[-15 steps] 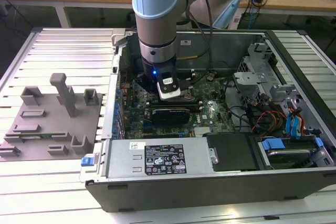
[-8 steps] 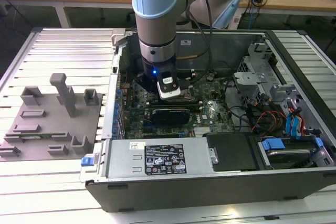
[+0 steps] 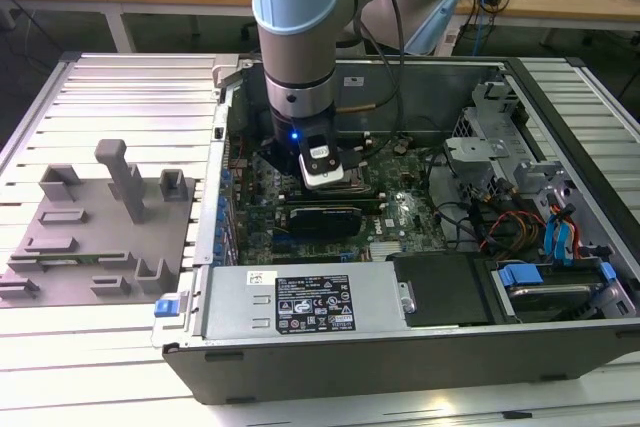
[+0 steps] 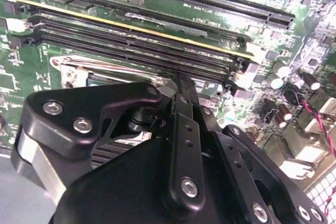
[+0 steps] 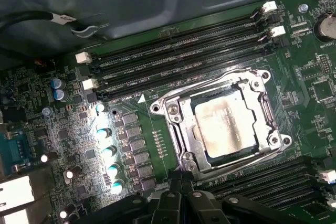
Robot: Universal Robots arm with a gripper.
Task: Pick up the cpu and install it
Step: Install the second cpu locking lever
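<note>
Pincer [image 5: 181, 184]: fingers drawn narrow, nothing held, hovering low over the motherboard [image 5: 131, 145] | cpu [image 5: 231, 127]: seated flat in the socket frame [image 5: 173, 111], just beyond the fingertips | step judged: placement done, release stage | next move calls for a clean vertical clearance

The cpu [image 5: 229, 128] lies seated in the socket frame [image 5: 173, 109] beside memory slots [image 5: 178, 59]

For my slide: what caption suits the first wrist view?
The cpu sits in its motherboard socket, below the tool.
</note>
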